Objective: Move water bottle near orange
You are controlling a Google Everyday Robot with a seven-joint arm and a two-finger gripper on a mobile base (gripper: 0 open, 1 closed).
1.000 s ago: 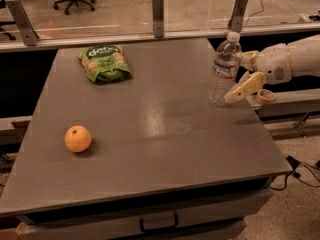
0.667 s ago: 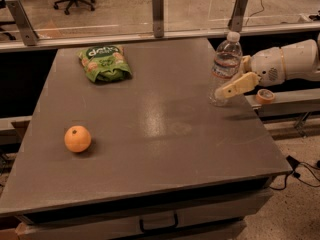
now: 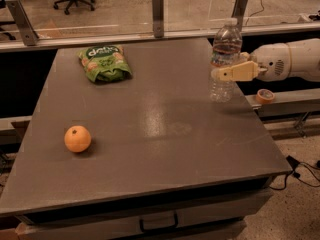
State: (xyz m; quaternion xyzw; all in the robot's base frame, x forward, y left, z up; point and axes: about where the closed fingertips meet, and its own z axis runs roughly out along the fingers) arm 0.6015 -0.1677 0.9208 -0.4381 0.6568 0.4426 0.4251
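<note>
Held upright at the far right of the table (image 3: 165,129), the water bottle (image 3: 227,41) has its base just above the surface, close to the right edge. The gripper (image 3: 222,71) reaches in from the right at label-band height. One pale finger (image 3: 235,73) lies across the bottle's front and the other is hidden behind it, so the fingers look pinched on the bottle, though I can't confirm the hidden side. The white arm (image 3: 295,59) extends off the right edge of the frame. The orange (image 3: 77,139) sits near left on the table, well apart from the bottle, with most of the tabletop between them. A green snack bag (image 3: 104,63) lies far left, away from both, and a tape roll (image 3: 264,96) rests on the ledge just off the table's right side. Progress judgement: the grasp appears made, and the lift has just begun. Still to do are the rest of the lift, the carry across toward the near left, setting the bottle upright beside the orange, and the release. The bulk of the task remains.
</note>
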